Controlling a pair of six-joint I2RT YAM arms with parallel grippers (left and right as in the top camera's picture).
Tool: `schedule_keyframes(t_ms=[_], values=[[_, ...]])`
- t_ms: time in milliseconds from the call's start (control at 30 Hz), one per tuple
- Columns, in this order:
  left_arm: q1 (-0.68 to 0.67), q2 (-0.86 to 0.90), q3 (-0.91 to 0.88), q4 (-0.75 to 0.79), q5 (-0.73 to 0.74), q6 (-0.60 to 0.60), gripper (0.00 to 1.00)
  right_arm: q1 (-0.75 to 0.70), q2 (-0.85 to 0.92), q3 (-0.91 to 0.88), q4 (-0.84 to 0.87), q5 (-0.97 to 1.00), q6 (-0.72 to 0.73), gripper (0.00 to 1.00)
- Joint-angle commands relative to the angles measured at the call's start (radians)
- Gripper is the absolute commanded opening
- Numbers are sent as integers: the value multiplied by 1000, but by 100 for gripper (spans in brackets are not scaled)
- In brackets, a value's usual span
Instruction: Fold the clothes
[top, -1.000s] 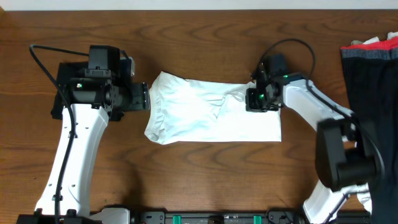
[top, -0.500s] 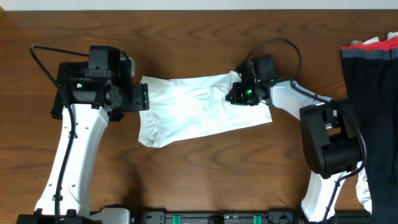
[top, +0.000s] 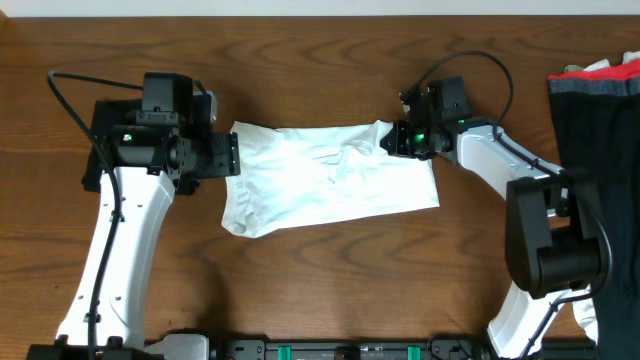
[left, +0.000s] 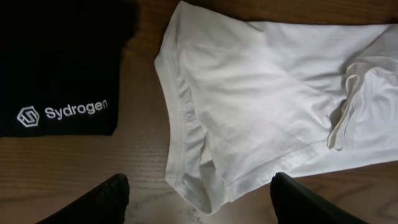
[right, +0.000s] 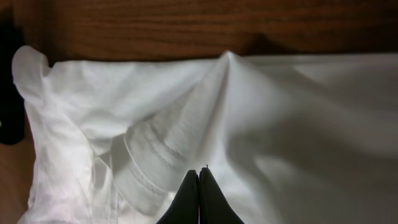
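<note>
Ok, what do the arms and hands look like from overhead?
The left arm and right arm have white shells with black joint housings. The left hand and right hand are black. A black cable loops off each wrist, beside a small green light.

In the left wrist view, you see only the tips of the left claw (left: 202, 190), cut off by the bottom edge. The black shirt (left: 59, 68) runs off the left and top edges, the T-shirt (left: 261, 93) off the right. In the right wrist view, the right claw (right: 199, 182) is shut and empty above the T-shirt. Overhead, the dark garments (top: 600, 150) are cut off at the right edge.
</note>
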Motion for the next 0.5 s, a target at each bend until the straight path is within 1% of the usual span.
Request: schedule_keyframes(t_ms=[0,67,133,233,300,400,467], values=[[2,-12,-4,10,3,-2,75,47,16,4,11,53,49,1],[2,-12,-4,15,3,-2,75,80,39,4,29,97,67,1],[2,-12,-4,18,3,-2,75,106,56,4,81,91,88,1],[2,-12,-4,22,3,-2,75,135,60,4,263,-68,98,1],[2,-12,-4,27,3,-2,75,150,60,4,451,-207,116,1],[2,-12,-4,34,3,-2,75,151,56,4,646,-273,229,1],[2,-12,-4,34,4,-2,75,138,49,5,650,-275,245,1]])
